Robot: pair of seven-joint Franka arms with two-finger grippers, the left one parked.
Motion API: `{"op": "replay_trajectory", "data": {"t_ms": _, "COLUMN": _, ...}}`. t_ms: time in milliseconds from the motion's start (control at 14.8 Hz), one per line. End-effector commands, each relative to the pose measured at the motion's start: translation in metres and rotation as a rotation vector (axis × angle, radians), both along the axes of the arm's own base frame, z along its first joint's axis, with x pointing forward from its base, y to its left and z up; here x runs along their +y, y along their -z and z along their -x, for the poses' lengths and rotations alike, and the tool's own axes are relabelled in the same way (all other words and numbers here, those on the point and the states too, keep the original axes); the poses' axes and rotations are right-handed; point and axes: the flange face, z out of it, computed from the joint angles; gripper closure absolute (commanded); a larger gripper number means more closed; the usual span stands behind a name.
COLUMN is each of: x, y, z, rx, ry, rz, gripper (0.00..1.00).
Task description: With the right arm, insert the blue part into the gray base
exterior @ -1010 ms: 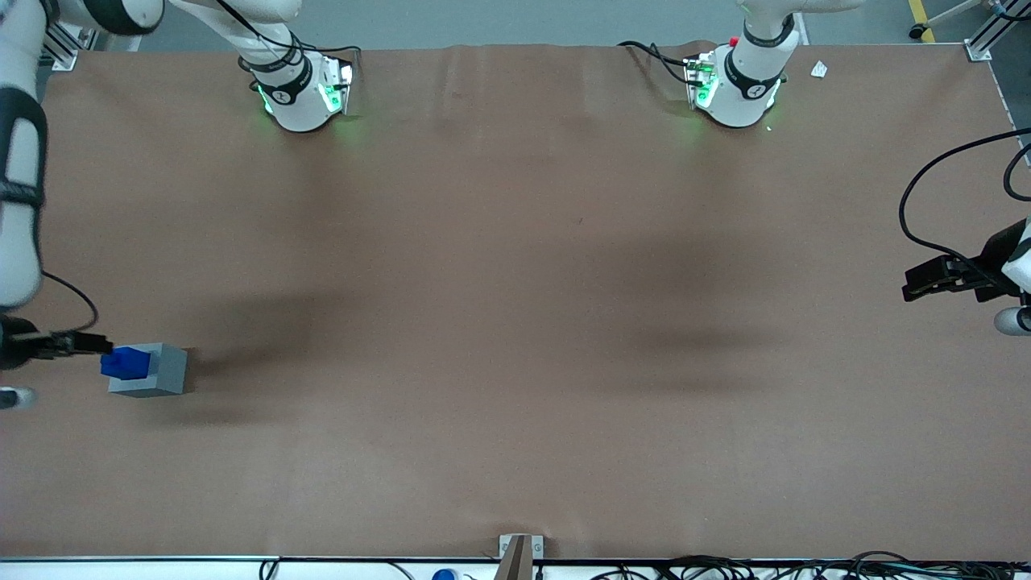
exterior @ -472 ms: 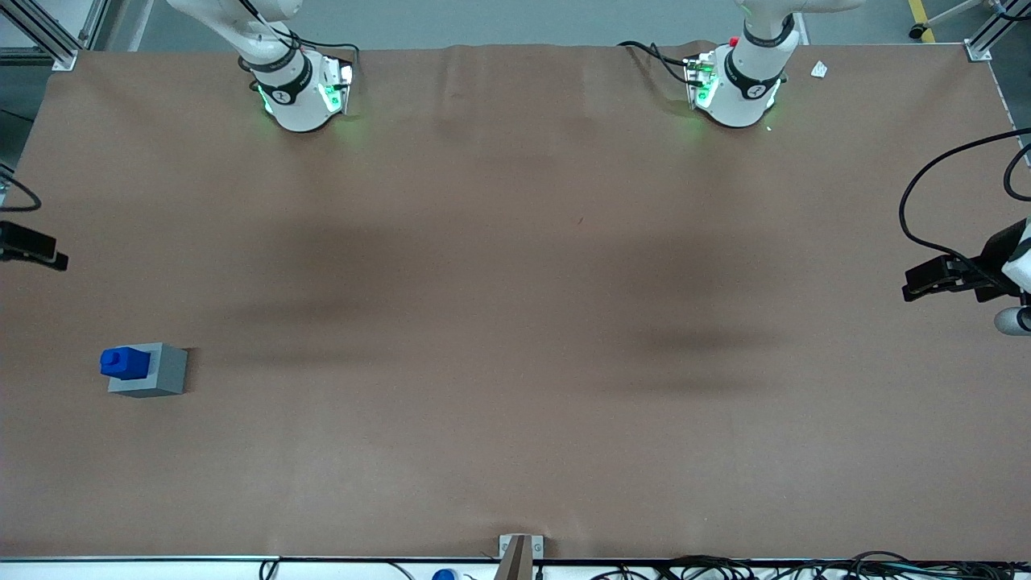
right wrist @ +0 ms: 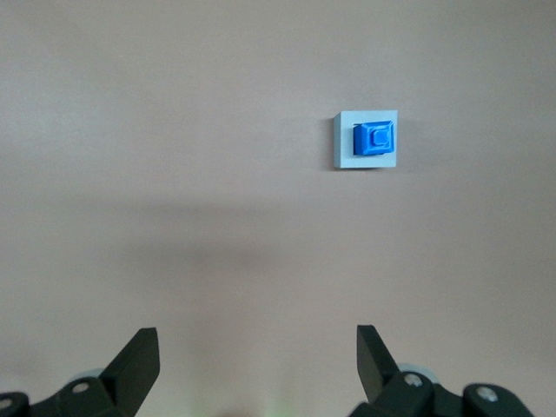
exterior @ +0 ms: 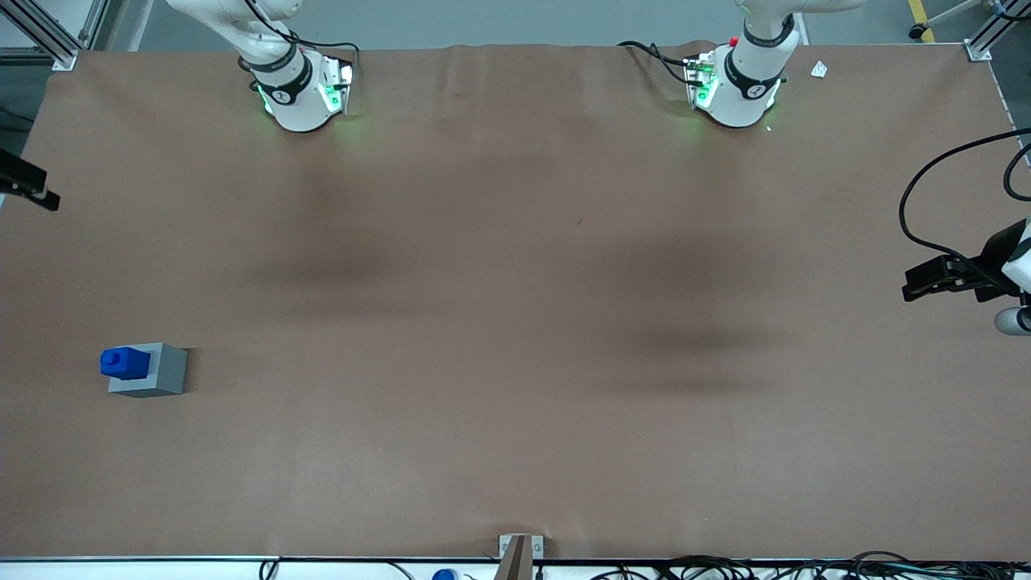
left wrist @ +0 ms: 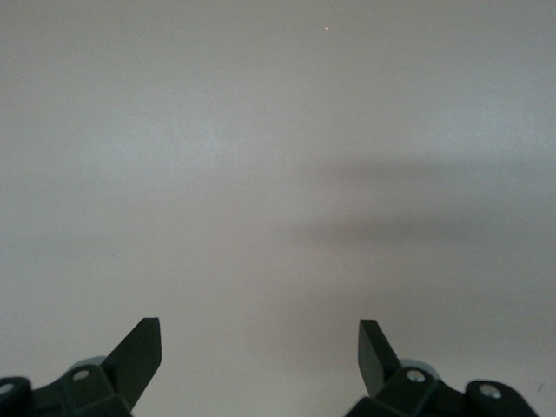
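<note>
The blue part [exterior: 125, 362] sits in the top of the gray base [exterior: 161, 374], its stub up, toward the working arm's end of the table. My right gripper [exterior: 34, 193] is at the table's edge there, well apart from the base and farther from the front camera than it. In the right wrist view the gripper [right wrist: 256, 352] is open and empty, high above the bare cloth. The blue part [right wrist: 375, 139] shows there from above, seated in the gray base [right wrist: 344, 143].
The brown cloth [exterior: 515, 322] covers the table. Two white arm bases [exterior: 302, 89] [exterior: 737, 84] stand along the edge farthest from the front camera. A metal bracket [exterior: 519, 552] sits at the nearest edge. A white scrap [exterior: 819, 69] lies near the second base.
My right gripper has drawn away from the blue part and the gray base, moving farther from the front camera. The blue part has stayed in the base.
</note>
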Motion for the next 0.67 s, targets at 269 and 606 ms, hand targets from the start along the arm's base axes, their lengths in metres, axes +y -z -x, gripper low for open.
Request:
{"op": "replay_trajectory", "data": {"t_ms": 269, "x": 0.054, "y": 0.000, "z": 0.032, "rx": -0.001, "ry": -0.014, "rz": -0.003, "gripper": 0.00}}
{"op": "replay_trajectory", "data": {"t_ms": 606, "x": 0.061, "y": -0.003, "z": 0.032, "rx": -0.001, "ry": 0.000, "rz": -0.005, "gripper": 0.00}}
